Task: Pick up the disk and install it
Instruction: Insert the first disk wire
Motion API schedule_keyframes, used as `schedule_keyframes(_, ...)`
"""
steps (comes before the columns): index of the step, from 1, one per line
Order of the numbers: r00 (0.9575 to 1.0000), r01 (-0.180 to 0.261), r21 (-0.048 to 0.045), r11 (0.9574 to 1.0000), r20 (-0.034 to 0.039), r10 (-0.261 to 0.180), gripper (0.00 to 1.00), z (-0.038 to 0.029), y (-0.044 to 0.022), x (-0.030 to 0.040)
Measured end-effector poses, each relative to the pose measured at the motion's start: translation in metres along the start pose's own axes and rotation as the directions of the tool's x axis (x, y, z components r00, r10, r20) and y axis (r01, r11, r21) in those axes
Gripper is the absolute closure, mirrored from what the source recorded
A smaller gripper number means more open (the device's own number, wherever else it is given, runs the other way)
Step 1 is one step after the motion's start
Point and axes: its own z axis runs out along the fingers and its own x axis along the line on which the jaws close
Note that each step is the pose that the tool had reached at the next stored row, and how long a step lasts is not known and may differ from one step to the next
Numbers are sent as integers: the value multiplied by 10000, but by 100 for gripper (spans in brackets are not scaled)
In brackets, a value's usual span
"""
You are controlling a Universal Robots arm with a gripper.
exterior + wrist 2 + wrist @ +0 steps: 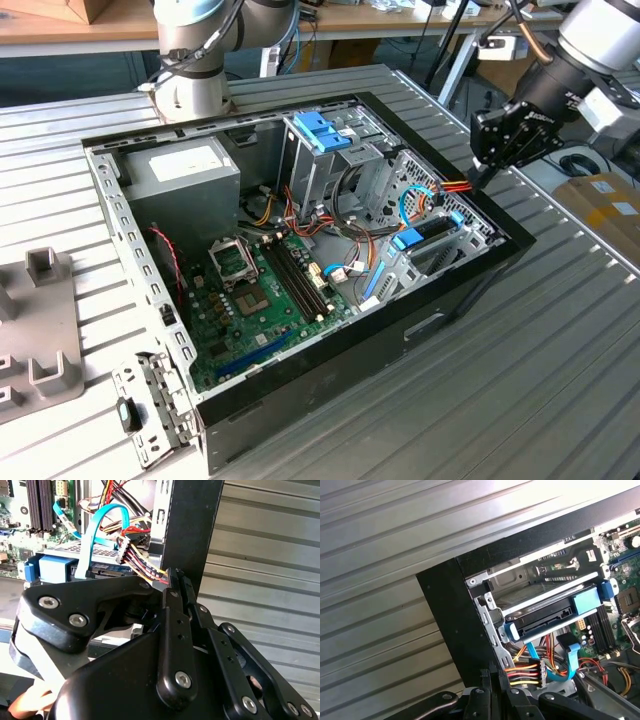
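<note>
The disk (547, 617) sits in its bay at the corner of the case (470, 290), and the gripper (172, 592), closed on a bundle of wires (142, 565), is near; it seems heavy, stiff and fragile, best held by its blue frame

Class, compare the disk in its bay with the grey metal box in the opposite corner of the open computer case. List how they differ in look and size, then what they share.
The disk is a thin, flat slab; the grey metal box is a much bigger, taller block.
The disk carries a blue plastic frame along its edges; the grey metal box is plain grey with a white label on top.
The disk sits near the gripper; the grey metal box sits at the far corner.
Both are inside the computer case.
</note>
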Motion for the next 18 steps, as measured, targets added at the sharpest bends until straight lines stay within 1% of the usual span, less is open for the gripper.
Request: schedule_keyframes(18, 10000, 0, 0, 10000, 0, 0, 83, -2, 40, 2)
